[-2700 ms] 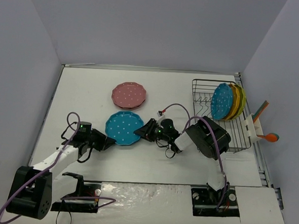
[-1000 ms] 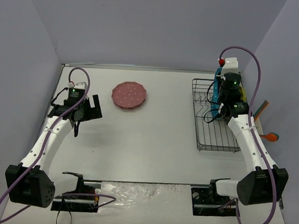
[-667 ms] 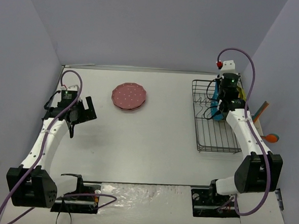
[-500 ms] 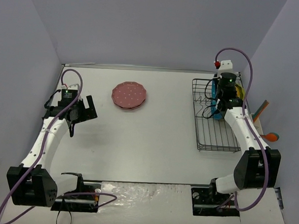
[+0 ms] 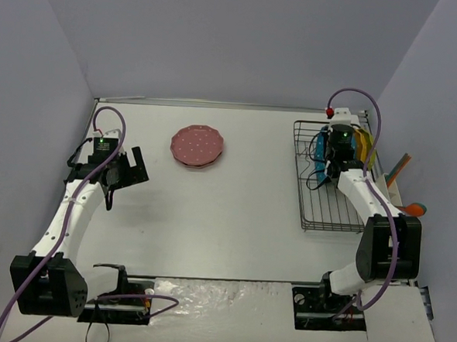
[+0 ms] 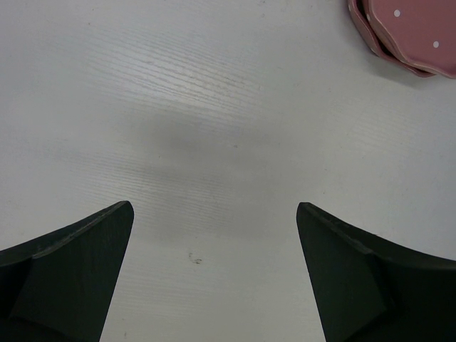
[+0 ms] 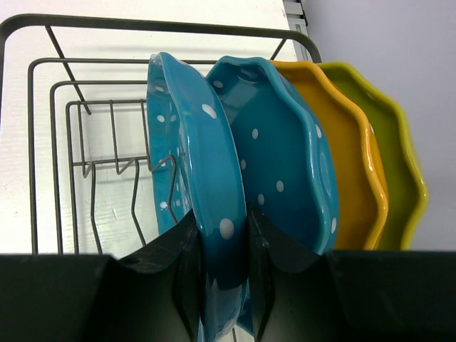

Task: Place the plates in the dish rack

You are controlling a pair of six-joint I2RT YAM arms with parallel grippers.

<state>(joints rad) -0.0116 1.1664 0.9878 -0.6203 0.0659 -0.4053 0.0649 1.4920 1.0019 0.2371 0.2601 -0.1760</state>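
Blue plate (image 7: 199, 178) sits in dish rack (image 5: 335, 208), clamped by right pincer (image 7: 221, 214); left pincer (image 6: 214, 206) apart.

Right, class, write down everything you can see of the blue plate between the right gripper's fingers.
The blue plate is glossy turquoise with white dots and a scalloped rim, ceramic-looking. It stands on edge within the dish rack, by the wire tines, first in a row beside a second blue plate. The right gripper pinches its near rim.
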